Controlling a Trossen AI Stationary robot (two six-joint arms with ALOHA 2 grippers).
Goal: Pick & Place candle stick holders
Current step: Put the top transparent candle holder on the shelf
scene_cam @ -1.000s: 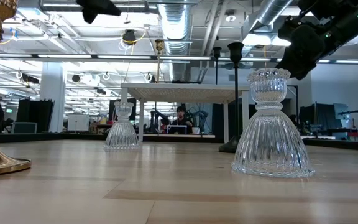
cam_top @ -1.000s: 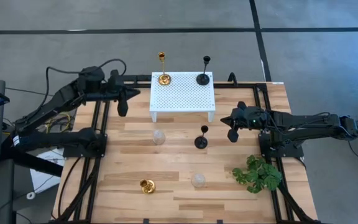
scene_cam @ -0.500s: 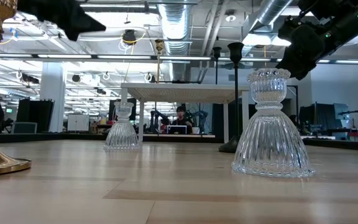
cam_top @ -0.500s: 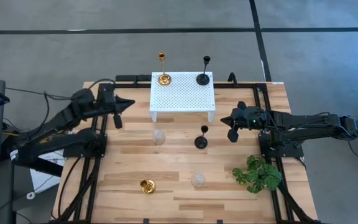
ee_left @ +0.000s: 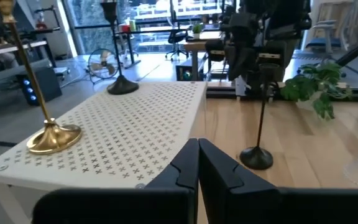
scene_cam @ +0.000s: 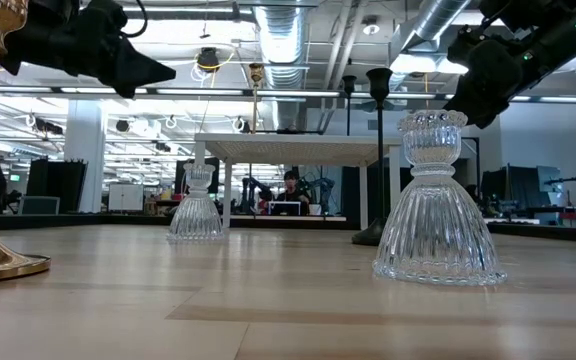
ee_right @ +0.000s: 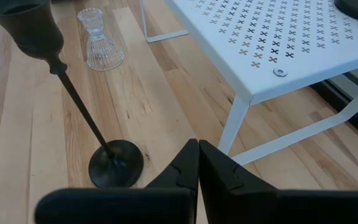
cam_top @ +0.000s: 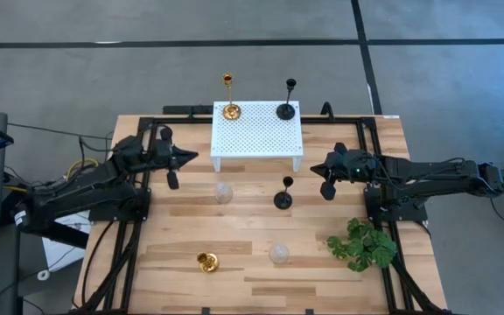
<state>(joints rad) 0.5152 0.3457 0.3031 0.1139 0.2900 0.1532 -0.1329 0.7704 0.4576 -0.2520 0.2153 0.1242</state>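
Tools first: the left tool (cam_top: 171, 163), fingers pressed together on nothing, hovers beside the white platform (cam_top: 257, 129); the right tool (cam_top: 326, 179), likewise closed and empty, hangs just right of a tall black holder (cam_top: 283, 194) on the bench (cam_top: 173, 236). Gold (cam_top: 229, 98) and black (cam_top: 287, 100) holders stand on the platform; two glass ones (cam_top: 224, 192) and a tall gold one (cam_top: 207, 261) sit on the bench.

a pale, smooth wood-plank table (cam_top: 252, 254) carries a matt white perforated metal platform (cam_top: 257, 129), polished gold brass-like candle holders (cam_top: 207, 261), ribbed clear glass candle holders (scene_cam: 438, 205) and matt black slim-stemmed ones (ee_right: 86, 118), beside dull black arms (cam_top: 427, 175).
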